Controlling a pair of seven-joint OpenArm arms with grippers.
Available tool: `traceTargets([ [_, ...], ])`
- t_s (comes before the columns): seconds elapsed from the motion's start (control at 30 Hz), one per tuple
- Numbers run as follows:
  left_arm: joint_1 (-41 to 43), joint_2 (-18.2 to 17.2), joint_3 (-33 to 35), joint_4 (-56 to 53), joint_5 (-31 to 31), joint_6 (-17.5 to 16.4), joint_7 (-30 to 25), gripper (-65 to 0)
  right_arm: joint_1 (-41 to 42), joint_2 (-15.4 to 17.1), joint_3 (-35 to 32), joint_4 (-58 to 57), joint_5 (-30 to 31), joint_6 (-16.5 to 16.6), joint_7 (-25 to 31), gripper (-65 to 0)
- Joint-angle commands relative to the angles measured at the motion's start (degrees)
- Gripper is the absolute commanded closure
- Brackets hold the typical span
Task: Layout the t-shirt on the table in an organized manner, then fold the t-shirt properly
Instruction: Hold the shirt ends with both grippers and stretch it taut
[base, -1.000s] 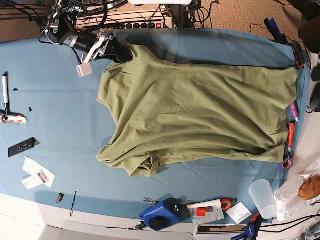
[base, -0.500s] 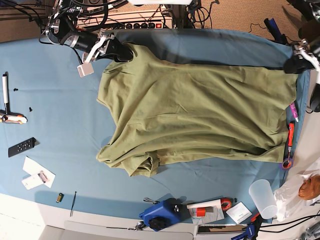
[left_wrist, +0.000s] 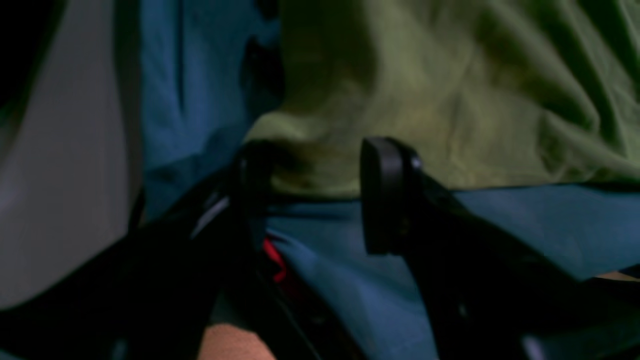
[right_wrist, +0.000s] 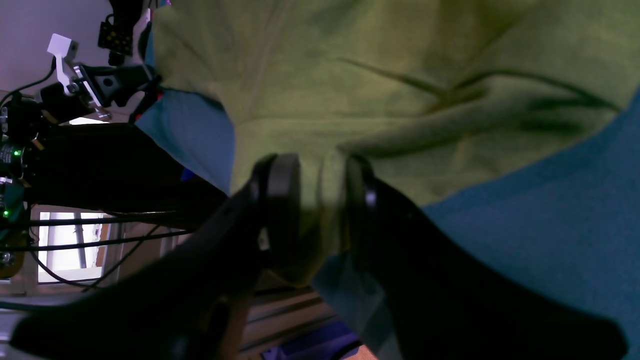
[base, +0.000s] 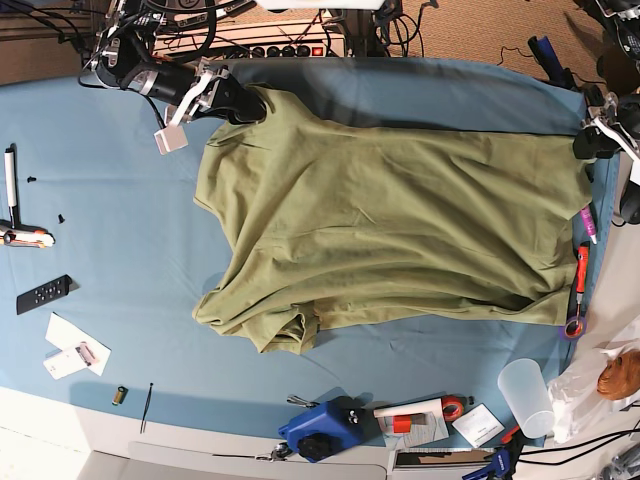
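The right gripper (right_wrist: 320, 200) pinches one corner of the shirt (base: 400, 230) spread on the table (base: 100, 270), while the left gripper (left_wrist: 310, 192) stands parted at another corner.

Olive t-shirt (base: 390, 225) lies spread, wrinkled, bottom-left bunched, on blue-clothed table (base: 110, 260) w/ pale edge.

Robotics lab or workshop bench. Evidence: power strip (base: 290, 48) with cable tangle behind blue-clothed table (base: 110, 270); blue tool (base: 322, 428), tape roll (base: 452, 407), plastic cup (base: 527, 396) along pale front edge.
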Motion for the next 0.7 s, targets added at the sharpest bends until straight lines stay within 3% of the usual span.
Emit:
traceTargets([
  [0.0, -0.2, -1.0, -0.3, 0.8, -1.0, 0.0, -0.5, -26.0, -0.5, -0.5, -0.7, -0.3, -0.3, -1.2, -2.0, -10.7],
  [0.1, -0.1, -1.0, 1.4, 0.7, -1.0, 0.5, -0.2, -13.9, -0.5, -0.5, -0.8, -0.3, -0.4, -1.2, -2.0, -1.5],
  [0.2, -0.1, -1.0, 4.0, 0.7, -1.6, 0.5, -0.2, 0.0, -0.5, -0.5, -0.8, -0.3, -0.3, -1.2, -2.0, 0.0],
  [0.3, -0.1, -1.1, 4.5, 0.7, -2.8, 1.2, -0.2, 0.0, -0.5, -0.4, -0.7, 0.7, -0.4, -1.2, -2.0, 0.0],
  [0.4, -0.1, -1.2, 3.8, 0.7, -2.8, 4.7, 1.1, 0.0, -0.7, -0.5, 0.3, 4.0, -0.4, -1.2, -2.0, 0.0],
  [0.67, -0.1, -1.3, 3.5, 0.9, -5.4, 4.4, 5.2, 0.0, -2.4, -0.4, 4.7, 14.5, -0.6, -1.2, -2.0, 0.0],
])
